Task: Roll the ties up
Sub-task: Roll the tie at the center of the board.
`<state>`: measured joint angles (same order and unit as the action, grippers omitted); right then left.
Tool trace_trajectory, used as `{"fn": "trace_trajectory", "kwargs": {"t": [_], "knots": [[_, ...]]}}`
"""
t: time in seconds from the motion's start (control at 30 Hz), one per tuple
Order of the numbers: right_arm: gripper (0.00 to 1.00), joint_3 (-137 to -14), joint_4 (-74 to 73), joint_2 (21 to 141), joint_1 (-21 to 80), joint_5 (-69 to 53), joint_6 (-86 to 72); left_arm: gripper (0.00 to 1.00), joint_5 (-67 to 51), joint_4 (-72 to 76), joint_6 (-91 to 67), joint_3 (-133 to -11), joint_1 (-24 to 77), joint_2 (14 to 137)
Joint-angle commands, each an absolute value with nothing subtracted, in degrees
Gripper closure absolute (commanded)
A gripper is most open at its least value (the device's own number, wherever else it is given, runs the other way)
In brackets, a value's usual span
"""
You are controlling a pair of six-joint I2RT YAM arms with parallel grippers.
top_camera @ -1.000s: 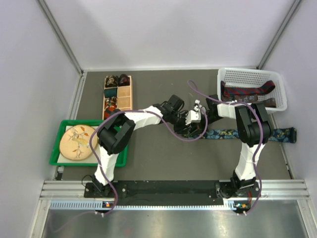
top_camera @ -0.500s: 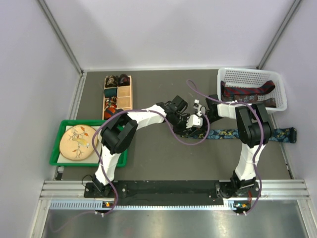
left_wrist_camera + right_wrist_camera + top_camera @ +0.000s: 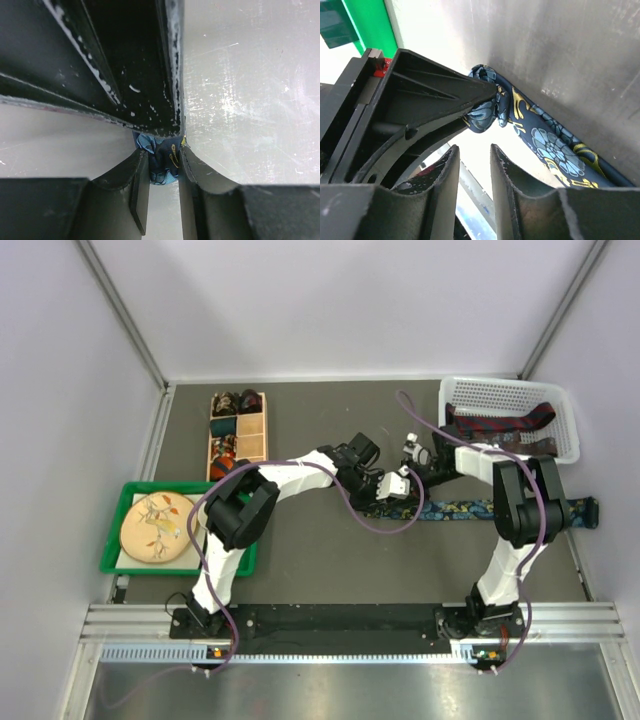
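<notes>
- Left hand (image 3: 162, 167) was clamped tight on a bunched bit of the blue floral tie (image 3: 162, 160), with the fabric squeezed right between its fingers.
- Right hand (image 3: 472, 150) wasn't gripping anything. There was a narrow gap between its fingers with nothing in it, and it sat just beside the tie's curled-up end (image 3: 487, 107).
- That curled-up end was pressed against the left hand's finger in the right wrist view.
- Rest of that tie lay flat along the tabletop (image 3: 320, 560), stretching out toward the right edge.
- White basket (image 3: 495, 395) at the back right had dark red patterned ties (image 3: 500, 425) draped in it.
- Wooden divider box (image 3: 255, 430) at the back left held a few small coiled ties (image 3: 235, 402) in its compartments.
- Green tray (image 3: 108, 555) with a round plate (image 3: 155, 525) sat on the left, well apart from both hands.
</notes>
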<state>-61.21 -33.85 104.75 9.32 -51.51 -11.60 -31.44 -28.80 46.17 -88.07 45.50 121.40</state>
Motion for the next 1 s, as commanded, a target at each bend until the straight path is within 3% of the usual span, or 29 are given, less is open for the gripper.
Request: {"fn": "trace_trajectory", "kwargs": {"t": [0.0, 0.5, 0.6, 0.63, 0.7, 0.97], "knots": [[0.69, -60.1, -28.0, 104.8, 9.3, -54.5, -16.0, 0.69, -25.7, -33.8, 47.6, -86.8, 45.4, 125.7], [0.7, -59.1, -20.9, 108.6, 12.7, -52.2, -20.2, 0.69, -26.5, -33.7, 47.5, -87.2, 45.4, 125.8], [0.81, -59.9, -22.4, 109.2, 12.7, -51.1, -19.1, 0.69, -26.5, -33.7, 47.5, -87.1, 45.4, 125.7], [0.95, -60.2, -23.3, 109.2, 12.7, -50.5, -17.9, 0.68, -26.4, -33.7, 47.5, -87.1, 45.4, 125.7], [1.0, -61.1, -25.7, 109.2, 12.7, -47.9, -16.5, 0.65, -26.3, -33.6, 47.4, -87.1, 45.4, 125.8], [1.0, -61.4, -29.4, 108.3, 10.5, -41.1, -12.7, 0.31, -30.0, -26.9, 41.3, -85.3, 42.6, 120.4]]}}
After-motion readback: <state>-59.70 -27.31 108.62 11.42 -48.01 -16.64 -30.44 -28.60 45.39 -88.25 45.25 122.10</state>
